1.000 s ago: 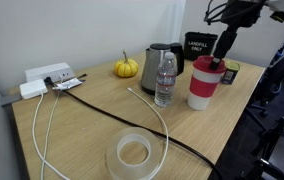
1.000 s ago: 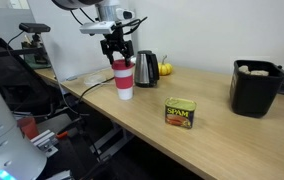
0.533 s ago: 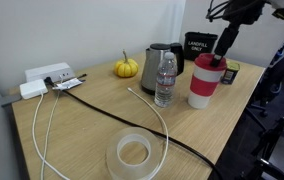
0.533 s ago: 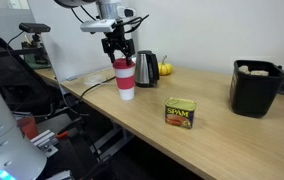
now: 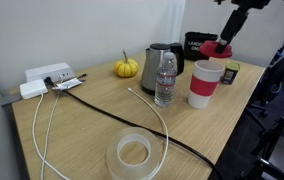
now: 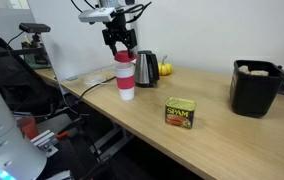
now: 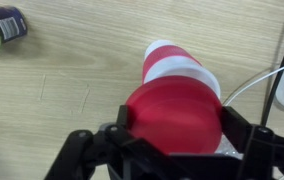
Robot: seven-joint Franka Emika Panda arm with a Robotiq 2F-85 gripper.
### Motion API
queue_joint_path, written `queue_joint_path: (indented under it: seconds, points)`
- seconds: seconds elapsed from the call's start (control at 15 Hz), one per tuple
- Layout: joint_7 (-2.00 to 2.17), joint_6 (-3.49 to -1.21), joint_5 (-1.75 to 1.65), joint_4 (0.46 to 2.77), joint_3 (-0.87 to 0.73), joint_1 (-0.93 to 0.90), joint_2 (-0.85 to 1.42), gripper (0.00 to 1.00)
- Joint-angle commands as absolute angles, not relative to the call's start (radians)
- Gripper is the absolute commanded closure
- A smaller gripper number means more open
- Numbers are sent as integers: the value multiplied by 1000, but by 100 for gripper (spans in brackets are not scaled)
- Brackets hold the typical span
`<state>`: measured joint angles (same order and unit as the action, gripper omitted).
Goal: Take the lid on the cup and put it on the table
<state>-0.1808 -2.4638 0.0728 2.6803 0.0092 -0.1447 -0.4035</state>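
Observation:
My gripper [image 5: 225, 40] is shut on the red lid [image 5: 216, 47] and holds it in the air just above the cup [image 5: 204, 85]. The cup is white with a red band, stands upright on the wood-grain table [image 5: 82, 130], and its white rim is uncovered. In the wrist view the lid [image 7: 172, 118] fills the space between my jaws [image 7: 174, 125], with the cup [image 7: 174, 62] seen below it on the table [image 7: 62, 80]. Both exterior views show this, the gripper [image 6: 121, 40] holding the lid [image 6: 123, 55] over the cup [image 6: 126, 85].
Near the cup stand a clear water bottle [image 5: 165, 80], a steel kettle [image 5: 157, 62] and a small pumpkin [image 5: 127, 67]. A tape roll [image 5: 134, 153], cables and a power strip [image 5: 47, 78] lie further along. A Spam tin [image 6: 180, 113] and black container [image 6: 256, 87] stand beyond.
My gripper has risen with the red lid in it, lifting the lid off the cup. The cup's white rim now shows. The cup has not moved.

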Motion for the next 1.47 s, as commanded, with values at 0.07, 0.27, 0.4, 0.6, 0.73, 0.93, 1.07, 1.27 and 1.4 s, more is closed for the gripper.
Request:
queue_joint_path:
  seconds: [0.07, 0.27, 0.4, 0.6, 0.73, 0.93, 1.07, 1.27, 1.4]
  points:
    - [-131, -2468, 58, 2683, -11, -81, -440, 35]
    - [-55, -2492, 26, 2683, -21, 2, -436, 35]
    - [7, -2504, -8, 2697, -24, 61, -427, 35]
    - [75, -2503, -51, 2730, -21, 114, -406, 35]
    - [109, -2499, -69, 2764, -14, 118, -395, 35]
    - [159, -2494, -98, 2777, 11, 112, -350, 35]
    - [196, -2506, -114, 2787, 29, 111, -328, 35]
    - [242, -2533, -110, 2787, 42, 103, -275, 35]
    - [276, -2554, -116, 2787, 49, 104, -233, 35]
